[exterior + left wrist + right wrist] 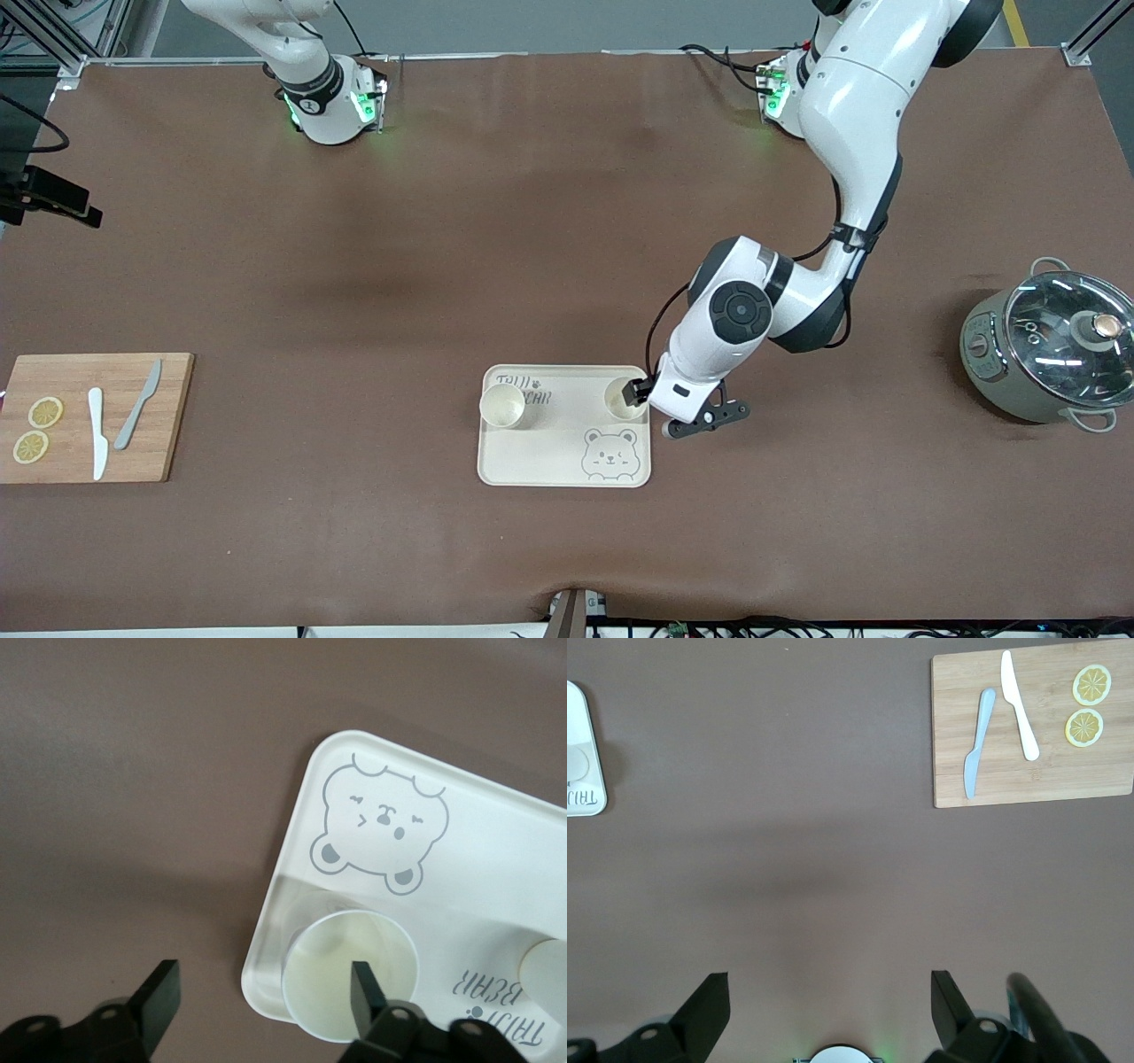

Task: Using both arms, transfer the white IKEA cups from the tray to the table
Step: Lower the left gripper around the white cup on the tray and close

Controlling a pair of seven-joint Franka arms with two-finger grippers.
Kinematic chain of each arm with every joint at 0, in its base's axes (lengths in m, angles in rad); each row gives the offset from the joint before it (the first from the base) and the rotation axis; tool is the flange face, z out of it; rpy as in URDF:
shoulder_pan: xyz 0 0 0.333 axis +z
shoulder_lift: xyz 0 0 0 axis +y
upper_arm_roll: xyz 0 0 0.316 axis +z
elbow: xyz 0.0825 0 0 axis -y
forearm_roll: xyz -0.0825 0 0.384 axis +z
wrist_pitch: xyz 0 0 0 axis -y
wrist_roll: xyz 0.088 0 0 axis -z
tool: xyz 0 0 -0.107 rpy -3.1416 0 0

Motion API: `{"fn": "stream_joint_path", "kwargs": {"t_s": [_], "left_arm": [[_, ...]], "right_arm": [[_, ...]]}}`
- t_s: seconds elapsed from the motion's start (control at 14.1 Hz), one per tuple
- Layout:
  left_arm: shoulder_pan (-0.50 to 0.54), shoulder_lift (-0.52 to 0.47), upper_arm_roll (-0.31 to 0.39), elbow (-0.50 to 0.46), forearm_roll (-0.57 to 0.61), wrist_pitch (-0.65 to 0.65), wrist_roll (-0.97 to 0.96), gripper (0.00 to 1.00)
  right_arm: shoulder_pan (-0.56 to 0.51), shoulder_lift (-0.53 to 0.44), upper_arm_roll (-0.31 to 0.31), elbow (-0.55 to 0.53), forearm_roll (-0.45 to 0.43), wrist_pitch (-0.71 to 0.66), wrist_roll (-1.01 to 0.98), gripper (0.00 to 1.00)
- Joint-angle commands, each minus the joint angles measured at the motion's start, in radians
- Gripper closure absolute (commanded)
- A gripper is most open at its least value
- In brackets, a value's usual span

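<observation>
The cream bear tray [564, 461] lies on the brown desk [372, 266] and carries both white IKEA cups. One cup [502, 408] stands upright at the tray's corner toward the right arm's end, on the edge farthest from the front camera. The other cup [622, 398] stands at the corner toward the left arm's end. The left gripper [261, 997] is spread wide at this second cup, one finger [363, 988] above its mouth and the other outside the tray. The right gripper [830, 1005] waits released, high over bare desk.
</observation>
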Motion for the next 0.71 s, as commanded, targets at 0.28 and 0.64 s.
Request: {"fn": "stream_joint_path", "kwargs": {"t_s": [0.28,0.64], "left_arm": [[-0.024,0.069,0.008,0.025,0.024,0.019,-0.024,0.40],[-0.026,0.089,0.008,0.026,0.022,0.059,-0.025,0.69]], "right_arm": [[-0.017,-0.016,0.010,-0.003,0.000,0.010,0.013,0.00],[-0.009,0.025,0.013,0.024,-0.004,0.015,0.007,0.00]]}}
